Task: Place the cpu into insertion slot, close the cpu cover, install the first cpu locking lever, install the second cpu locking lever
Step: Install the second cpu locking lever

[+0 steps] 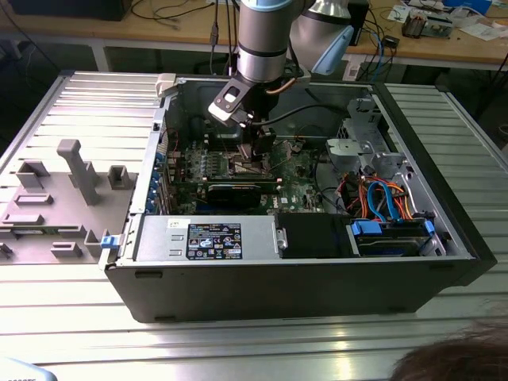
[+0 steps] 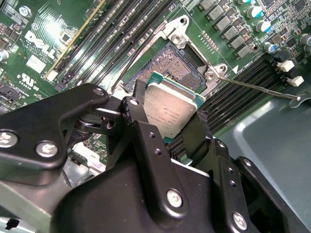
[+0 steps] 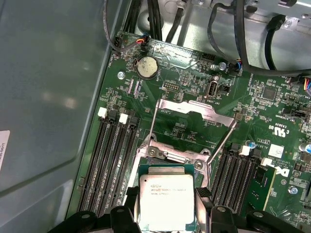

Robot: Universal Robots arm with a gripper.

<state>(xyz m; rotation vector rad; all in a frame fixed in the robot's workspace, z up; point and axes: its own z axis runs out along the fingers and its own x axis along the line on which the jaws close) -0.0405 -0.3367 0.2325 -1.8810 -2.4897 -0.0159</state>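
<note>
Since the small flat square chip with the dull silver-grey metal top is light, stiff and, I judge, fragile on its underside, my black fingers are clamped on two opposite edges of it and leave both faces alone. I hold it just over one side of the square socket with the dark pin field and shiny metal rim, seemingly not yet seated. Room is tight. The thin silver cover frame lies flipped open beyond the socket, a thin wire locking lever stands swung out, and long dark memory slots run along both flanks.
</note>
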